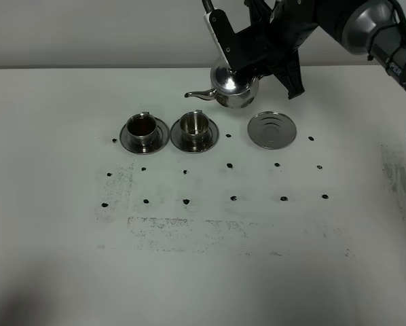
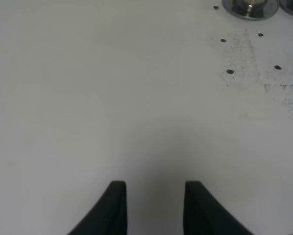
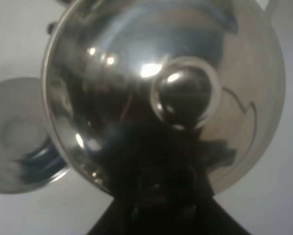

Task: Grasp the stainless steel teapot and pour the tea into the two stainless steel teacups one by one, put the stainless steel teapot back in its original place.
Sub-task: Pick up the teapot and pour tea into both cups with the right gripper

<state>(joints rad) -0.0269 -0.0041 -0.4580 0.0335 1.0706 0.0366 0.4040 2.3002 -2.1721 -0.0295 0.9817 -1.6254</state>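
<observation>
Two arms, but only the right arm [image 1: 366, 24] shows in the high view: it reaches in from the far right corner, wrist bent down, right tool [image 3: 158, 196] clamped on the teapot [image 1: 233, 87]. The actual grip point is lost in dark reflections in the wrist view. Teapot roughly upright, spout [image 1: 193, 95] aimed toward the cups, held behind the row and just off the disc [image 1: 271, 129], not on it; it's clear of the tabletop [image 1: 203, 258]. Left tool [image 2: 156, 205] hangs over bare tabletop, jaws apart, gripping nothing. Count: one teapot, one ringed disc, two teacups, each on its own saucer: left cup [image 1: 143, 128] shows dark tea [image 1: 142, 125], right cup [image 1: 195, 125] contents unclear. Black marks [image 1: 233, 198] dot the tabletop in rows. The left wrist view cuts off both saucers [image 2: 249, 10] at the frame edge.
</observation>
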